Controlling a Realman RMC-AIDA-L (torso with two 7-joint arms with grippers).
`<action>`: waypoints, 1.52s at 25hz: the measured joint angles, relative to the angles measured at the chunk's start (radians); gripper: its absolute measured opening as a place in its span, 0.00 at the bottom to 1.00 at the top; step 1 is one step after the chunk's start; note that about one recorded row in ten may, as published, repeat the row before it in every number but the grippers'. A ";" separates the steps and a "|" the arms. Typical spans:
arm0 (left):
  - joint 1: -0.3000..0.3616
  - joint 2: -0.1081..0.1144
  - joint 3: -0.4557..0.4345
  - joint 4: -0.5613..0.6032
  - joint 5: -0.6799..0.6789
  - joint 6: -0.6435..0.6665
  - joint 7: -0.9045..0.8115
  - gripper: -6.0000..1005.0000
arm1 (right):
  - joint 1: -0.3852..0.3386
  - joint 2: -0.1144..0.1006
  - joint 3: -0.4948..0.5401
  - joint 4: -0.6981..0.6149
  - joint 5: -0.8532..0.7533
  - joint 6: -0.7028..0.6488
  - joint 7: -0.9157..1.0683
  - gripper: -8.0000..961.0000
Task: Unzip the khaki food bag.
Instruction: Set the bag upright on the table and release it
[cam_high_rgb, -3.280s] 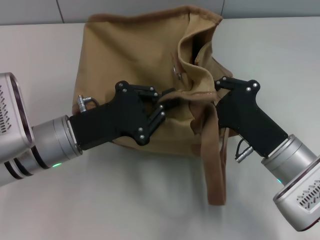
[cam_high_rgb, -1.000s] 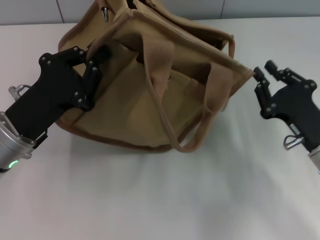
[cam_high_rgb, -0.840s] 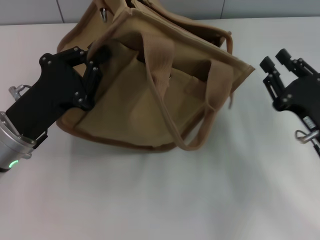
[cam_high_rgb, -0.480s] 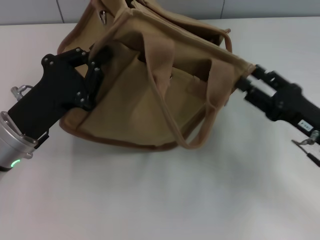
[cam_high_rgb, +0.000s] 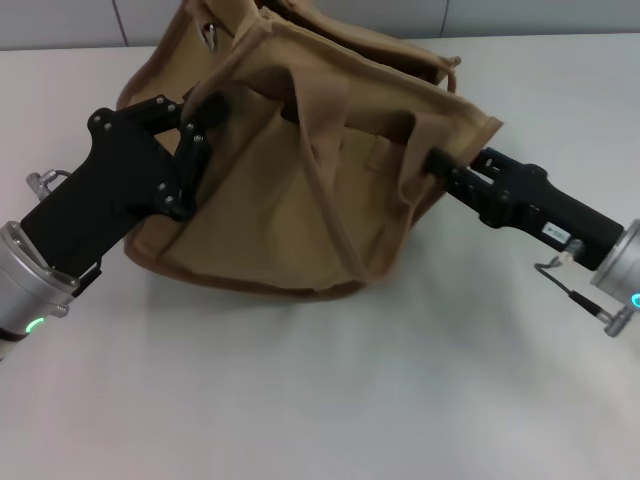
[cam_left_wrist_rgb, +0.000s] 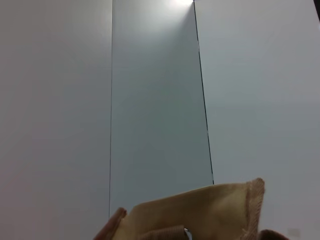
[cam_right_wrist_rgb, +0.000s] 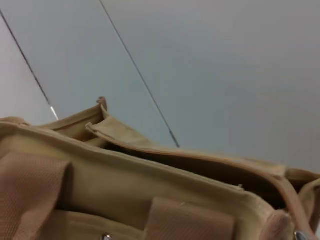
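Bag position: the khaki food bag (cam_high_rgb: 290, 190) sits on the white bench (cam_high_rgb: 320, 400), tipped toward me, near the far edge and between my two arms.
Left hand: my left hand (cam_high_rgb: 190, 150) is at the bag's left end, fingers clamped onto the canvas at the upper corner, propping that end.
Right hand: my right hand (cam_high_rgb: 440, 165) reaches in at the bag's right end, its tip buried against the fabric by the strap; it is open, but I cannot tell whether it is closing.
Handles: one wide strap handle droops in a loop across the front face, loose.
Top opening: my right wrist view shows the bag's top seam (cam_right_wrist_rgb: 200, 162) with a dark gap behind it.
Zipper pull: a silvery bit (cam_high_rgb: 209, 33) shows at the far left top; I cannot confirm it is the pull.
Handling: I judge soft, light canvas that folds and slides when tugged, so one end needs anchoring.
Where to grip: the small metal pull, pinched, with the opposite end seam held taut.
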 joint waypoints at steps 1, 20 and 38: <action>0.000 0.000 0.000 0.000 0.000 -0.002 0.000 0.13 | 0.005 0.000 -0.001 0.001 -0.002 0.001 -0.001 0.63; -0.022 0.000 -0.002 -0.037 -0.002 -0.034 0.008 0.13 | 0.023 -0.001 0.041 -0.008 0.118 -0.013 -0.001 0.03; 0.042 0.003 0.001 -0.070 0.027 -0.115 -0.047 0.13 | -0.040 0.005 0.079 0.105 0.371 -0.084 -0.224 0.07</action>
